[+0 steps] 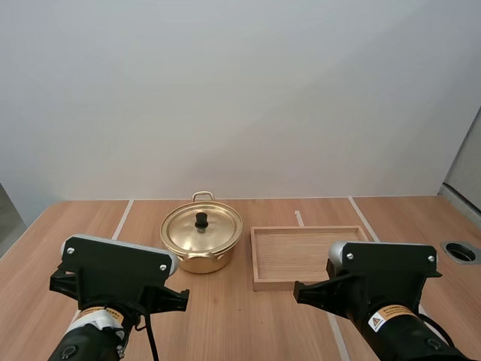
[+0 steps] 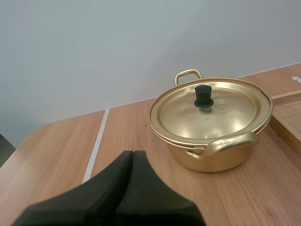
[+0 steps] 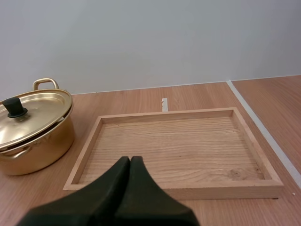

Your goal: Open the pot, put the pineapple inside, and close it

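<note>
A golden pot (image 1: pixel 197 259) stands at the table's middle with its lid (image 1: pixel 214 232) on and a black knob (image 1: pixel 201 220) on top. In the left wrist view the pot (image 2: pixel 211 157) sits just ahead of my left gripper (image 2: pixel 133 153), whose fingers lie together as one dark wedge, holding nothing. In the right wrist view my right gripper (image 3: pixel 130 159) is likewise shut on nothing, in front of the near rim of a wooden tray (image 3: pixel 174 114). The pot (image 3: pixel 42 146) stands beside that tray.
The shallow wooden tray (image 1: pixel 256 259) lies right of the pot with nothing in it. White tape lines (image 1: pixel 122 219) run across the table. A round metal-rimmed hole (image 1: pixel 461 252) sits near the table's right edge. Both arms hang over the table's near edge.
</note>
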Available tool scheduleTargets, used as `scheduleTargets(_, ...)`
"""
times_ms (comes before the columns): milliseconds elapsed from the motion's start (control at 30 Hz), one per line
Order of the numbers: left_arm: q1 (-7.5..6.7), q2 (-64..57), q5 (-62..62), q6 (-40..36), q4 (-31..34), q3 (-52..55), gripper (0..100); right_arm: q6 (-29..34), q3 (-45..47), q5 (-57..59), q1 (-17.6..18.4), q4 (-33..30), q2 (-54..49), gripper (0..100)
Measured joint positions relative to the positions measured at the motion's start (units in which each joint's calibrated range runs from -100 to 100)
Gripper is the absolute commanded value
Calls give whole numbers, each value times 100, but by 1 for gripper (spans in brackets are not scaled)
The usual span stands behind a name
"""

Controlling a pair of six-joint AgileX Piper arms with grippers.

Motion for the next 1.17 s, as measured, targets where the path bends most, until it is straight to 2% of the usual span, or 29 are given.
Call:
scheduleTargets(767, 0, -213, 0, 0, 12, 11, 0, 73, 0, 20, 0, 0, 0, 0)
scheduleTargets(967, 0, -213, -16, 0, 392, 11, 0, 73, 0, 20, 0, 0, 0, 0)
scheduleTargets(1167, 0, -213, 60, 0, 453, 27, 0, 73, 0, 20, 0, 0, 0, 0)
